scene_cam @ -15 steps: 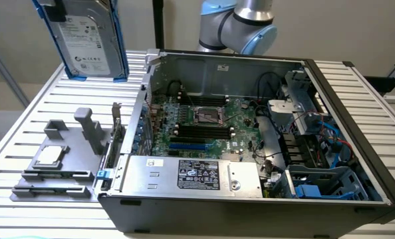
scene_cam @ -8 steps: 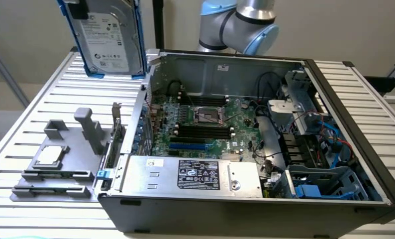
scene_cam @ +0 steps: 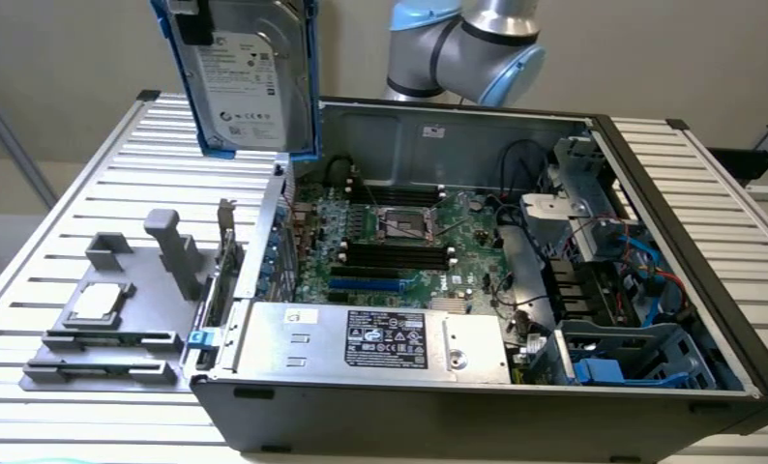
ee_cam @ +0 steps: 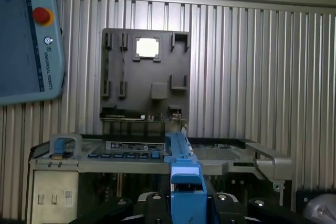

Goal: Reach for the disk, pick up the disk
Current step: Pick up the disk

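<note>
Disk (scene_cam: 240,82) seen lifted well above the open computer case (scene_cam: 694,280), hanging upright near the top of the exterior view, label facing out, blue rails on both long edges. In the wrist view, same disk (ee_cam: 185,182) seen edge-on as a blue rail running straight out from between the gripper (ee_cam: 186,203) fingers; jaws clamped on the disk, one to each side.

Below and to the exterior view's right of the disk: motherboard (scene_cam: 398,232) lying flat in the case, power supply (scene_cam: 371,338) along the near wall, blue drive cage (scene_cam: 630,358) in the near corner at the exterior view's right. Robot arm (scene_cam: 468,43) rising behind the case's far wall.

On the slatted metal table (scene_cam: 101,174), beside the case at the exterior view's left: grey fixture plate (scene_cam: 113,309) carrying a small square silver chip (scene_cam: 97,303). Teach pendant (ee_cam: 26,35) with red button lying on the table beyond the fixture, per the wrist view. Nothing touching the raised disk but the gripper.
</note>
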`<state>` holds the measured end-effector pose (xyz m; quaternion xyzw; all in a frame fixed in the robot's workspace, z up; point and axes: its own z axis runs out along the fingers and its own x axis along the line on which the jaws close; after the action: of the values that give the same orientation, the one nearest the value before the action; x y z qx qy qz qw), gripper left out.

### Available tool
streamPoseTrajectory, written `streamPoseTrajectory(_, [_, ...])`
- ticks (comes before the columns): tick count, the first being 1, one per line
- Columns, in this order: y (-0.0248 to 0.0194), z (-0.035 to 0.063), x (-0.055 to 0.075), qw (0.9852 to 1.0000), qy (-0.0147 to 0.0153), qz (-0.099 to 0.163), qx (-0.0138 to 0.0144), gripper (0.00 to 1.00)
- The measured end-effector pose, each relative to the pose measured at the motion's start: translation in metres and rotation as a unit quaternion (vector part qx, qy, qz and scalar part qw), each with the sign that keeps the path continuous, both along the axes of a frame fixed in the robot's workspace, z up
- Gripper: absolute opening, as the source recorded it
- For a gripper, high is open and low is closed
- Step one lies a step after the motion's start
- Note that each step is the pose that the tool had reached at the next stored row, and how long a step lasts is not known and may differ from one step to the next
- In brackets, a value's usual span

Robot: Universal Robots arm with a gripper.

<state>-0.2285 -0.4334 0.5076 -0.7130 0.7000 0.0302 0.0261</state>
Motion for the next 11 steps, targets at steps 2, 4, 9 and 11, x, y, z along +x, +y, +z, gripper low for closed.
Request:
streamPoseTrajectory(2, [-0.0032, 0.0000, 0.009, 1.0000, 0.0004, 0.000, 0.0000, 0.33])
streamPoseTrajectory(4, [-0.0064, 0.0000, 0.017, 1.0000, 0.0007, 0.000, 0.0000, 0.33])
streamPoseTrajectory(9, [-0.0150, 0.0000, 0.037, 1.0000, 0.0018, 0.000, 0.0000, 0.33])
streamPoseTrajectory(11, [-0.0190, 0.0000, 0.045, 1.0000, 0.0022, 0.000, 0.0000, 0.33])
